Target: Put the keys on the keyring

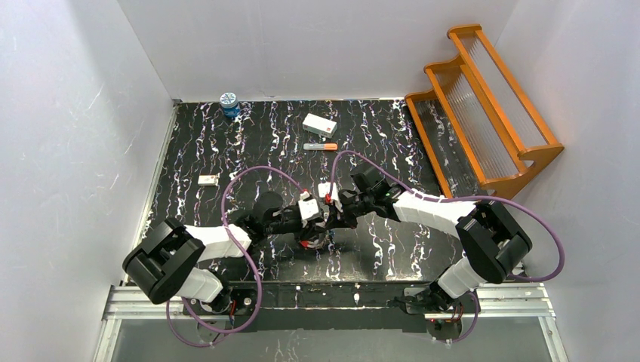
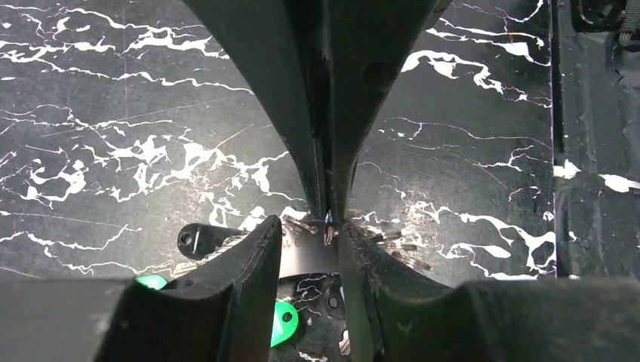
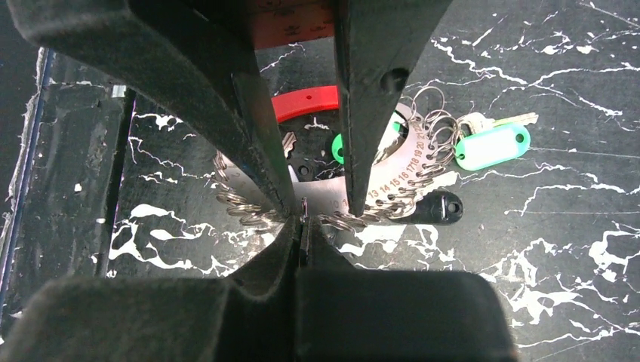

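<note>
The keyring point(image 3: 392, 170) is held up above the black, white-veined surface point(image 3: 543, 271) between the two arms. It is a curved silver metal band stamped with numbers, its edge fringed with small wire rings, and a red arc point(image 3: 306, 102) of plastic closes the loop. A key point(image 3: 509, 119) with a rounded green tag point(image 3: 492, 145) is just beside it, blade pointing away from the loop. The right fingers point(image 3: 264, 260) are clenched on one wire ring at the band's edge. The left fingers point(image 2: 241, 279) stand parted astride the band; whether they press it cannot be told.
</note>
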{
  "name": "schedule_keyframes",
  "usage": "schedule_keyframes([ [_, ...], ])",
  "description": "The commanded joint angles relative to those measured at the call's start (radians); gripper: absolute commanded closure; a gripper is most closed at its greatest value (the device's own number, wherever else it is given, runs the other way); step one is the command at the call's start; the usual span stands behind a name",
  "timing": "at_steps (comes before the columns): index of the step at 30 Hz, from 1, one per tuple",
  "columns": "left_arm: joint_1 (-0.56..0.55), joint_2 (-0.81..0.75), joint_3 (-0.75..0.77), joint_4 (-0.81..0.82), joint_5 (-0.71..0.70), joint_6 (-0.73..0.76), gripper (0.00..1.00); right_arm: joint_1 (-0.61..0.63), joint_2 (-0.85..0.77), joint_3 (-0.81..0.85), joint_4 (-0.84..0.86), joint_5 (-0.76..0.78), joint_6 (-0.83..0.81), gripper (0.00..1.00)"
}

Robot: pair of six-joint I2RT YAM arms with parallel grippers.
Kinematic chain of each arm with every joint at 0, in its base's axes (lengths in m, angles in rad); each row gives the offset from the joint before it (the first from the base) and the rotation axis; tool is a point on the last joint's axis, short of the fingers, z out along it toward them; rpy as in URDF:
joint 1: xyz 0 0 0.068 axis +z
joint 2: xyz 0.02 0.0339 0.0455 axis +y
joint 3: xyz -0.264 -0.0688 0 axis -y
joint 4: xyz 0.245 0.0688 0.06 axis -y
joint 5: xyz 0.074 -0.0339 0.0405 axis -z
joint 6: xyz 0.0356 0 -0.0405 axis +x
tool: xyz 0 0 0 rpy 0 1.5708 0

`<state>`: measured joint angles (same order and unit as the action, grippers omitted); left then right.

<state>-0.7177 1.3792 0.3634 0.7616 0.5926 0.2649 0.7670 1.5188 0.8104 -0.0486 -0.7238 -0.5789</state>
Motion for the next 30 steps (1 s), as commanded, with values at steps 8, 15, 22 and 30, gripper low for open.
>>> schedule_keyframes([
  [8,-0.017,-0.002,0.017,0.016,0.027,0.025,0.91,0.004,-0.040,0.035,0.073,-0.049,0.004,0.99],
  [15,-0.017,-0.015,0.025,0.003,0.006,0.024,1.00,0.003,-0.040,0.029,0.066,-0.036,-0.004,0.99],
  [22,-0.017,-0.076,0.003,0.003,-0.072,-0.015,1.00,-0.006,-0.075,-0.019,0.165,0.039,0.090,0.67],
  [30,-0.016,-0.150,-0.058,0.137,-0.158,-0.136,1.00,-0.101,-0.206,-0.245,0.614,0.001,0.331,0.22],
])
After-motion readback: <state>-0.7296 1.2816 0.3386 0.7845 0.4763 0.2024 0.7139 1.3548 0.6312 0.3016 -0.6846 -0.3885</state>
